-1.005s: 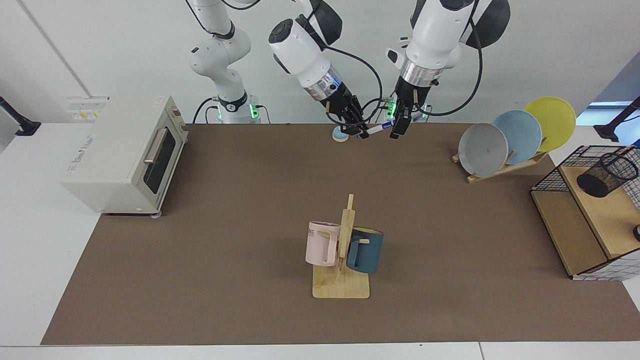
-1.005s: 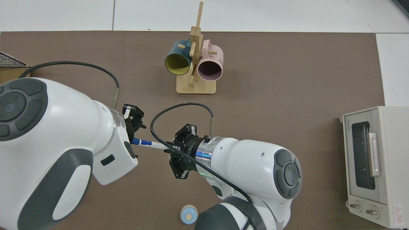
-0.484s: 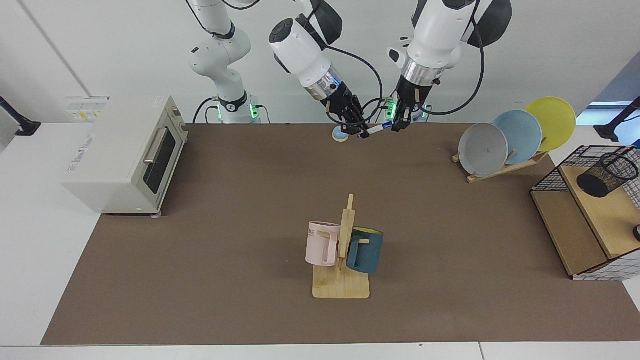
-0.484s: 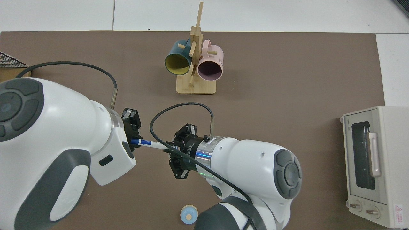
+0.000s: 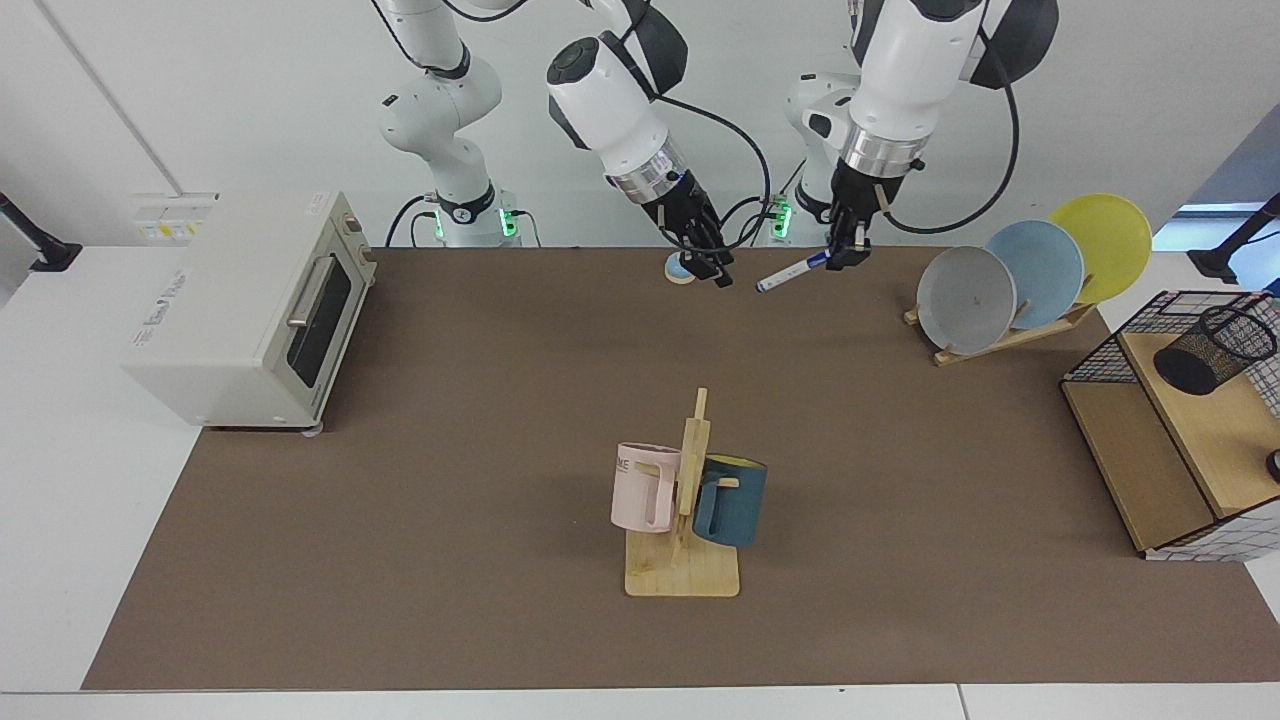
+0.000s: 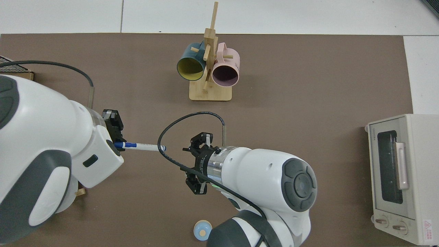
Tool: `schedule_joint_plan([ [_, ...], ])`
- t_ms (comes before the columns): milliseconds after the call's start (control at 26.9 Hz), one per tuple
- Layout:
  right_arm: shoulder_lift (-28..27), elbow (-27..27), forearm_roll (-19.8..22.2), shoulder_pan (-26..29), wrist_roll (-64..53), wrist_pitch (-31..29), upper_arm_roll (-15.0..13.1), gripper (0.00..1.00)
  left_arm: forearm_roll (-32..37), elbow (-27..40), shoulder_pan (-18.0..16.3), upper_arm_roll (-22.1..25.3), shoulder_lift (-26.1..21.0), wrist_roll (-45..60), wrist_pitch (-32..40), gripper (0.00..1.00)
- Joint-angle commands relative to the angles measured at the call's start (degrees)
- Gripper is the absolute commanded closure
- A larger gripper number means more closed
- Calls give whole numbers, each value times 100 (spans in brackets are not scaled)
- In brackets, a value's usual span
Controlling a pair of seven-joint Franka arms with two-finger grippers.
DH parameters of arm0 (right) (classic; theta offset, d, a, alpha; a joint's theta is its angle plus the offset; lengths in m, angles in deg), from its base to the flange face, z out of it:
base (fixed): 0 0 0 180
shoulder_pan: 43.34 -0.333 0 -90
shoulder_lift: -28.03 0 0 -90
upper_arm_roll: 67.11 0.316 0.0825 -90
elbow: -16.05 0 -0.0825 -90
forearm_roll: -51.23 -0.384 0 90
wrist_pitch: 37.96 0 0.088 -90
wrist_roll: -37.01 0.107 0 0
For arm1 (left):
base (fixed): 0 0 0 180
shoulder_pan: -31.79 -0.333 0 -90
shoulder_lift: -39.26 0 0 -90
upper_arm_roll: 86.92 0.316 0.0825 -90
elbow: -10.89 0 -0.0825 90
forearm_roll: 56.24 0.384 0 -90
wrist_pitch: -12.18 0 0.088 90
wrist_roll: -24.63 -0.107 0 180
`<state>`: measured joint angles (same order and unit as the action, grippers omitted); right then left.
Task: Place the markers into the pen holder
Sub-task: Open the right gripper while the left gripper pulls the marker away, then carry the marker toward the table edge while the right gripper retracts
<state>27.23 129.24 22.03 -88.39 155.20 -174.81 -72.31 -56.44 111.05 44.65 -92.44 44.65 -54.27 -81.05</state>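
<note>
The marker [image 5: 793,272] [image 6: 144,146] is white with a blue cap and hangs slanted above the mat's far edge. My left gripper [image 5: 845,255] [image 6: 119,144] is shut on its capped end. My right gripper [image 5: 710,270] [image 6: 188,161] stands open just off the marker's free end, with nothing between its fingers. The pen holder [image 5: 1215,350], a black mesh cup, leans tilted on the wooden shelf at the far right of the facing view. It is out of the top view.
A wire-grid basket with wooden shelves [image 5: 1100,365] holds the pen holder. A plate rack [image 5: 1030,275] stands beside it. The mug rack [image 5: 685,510] [image 6: 209,65] is mid-table, a toaster oven [image 5: 250,310] [image 6: 398,175] at one end, and a small blue round object [image 5: 682,268] [image 6: 202,230] near the right gripper.
The right gripper has opened and let go of the marker. The left arm has carried the marker away from it, towards the plate rack side.
</note>
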Motion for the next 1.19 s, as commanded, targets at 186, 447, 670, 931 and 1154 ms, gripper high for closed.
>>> schedule_joint_plan([
  [186,246,54,1101,874,-2007,1510,-51,0,696,65,-29,1043,32,51,-3,100],
  [447,527,36,1873,1771,-3906,2574,-51,0,1592,-181,-38,1580,-169,-11,-47,100],
  [670,800,36,2604,2395,-5645,3225,-51,0,2812,-488,-55,2020,-415,-221,-248,100],
  [931,1248,10,2815,3071,-7975,3542,-51,0,3183,-1253,-117,2617,-1083,-1425,-512,100],
  [1154,1398,-87,2815,3432,-9373,3910,-68,0,3667,-1280,-187,2855,-1163,-1602,-644,100],
])
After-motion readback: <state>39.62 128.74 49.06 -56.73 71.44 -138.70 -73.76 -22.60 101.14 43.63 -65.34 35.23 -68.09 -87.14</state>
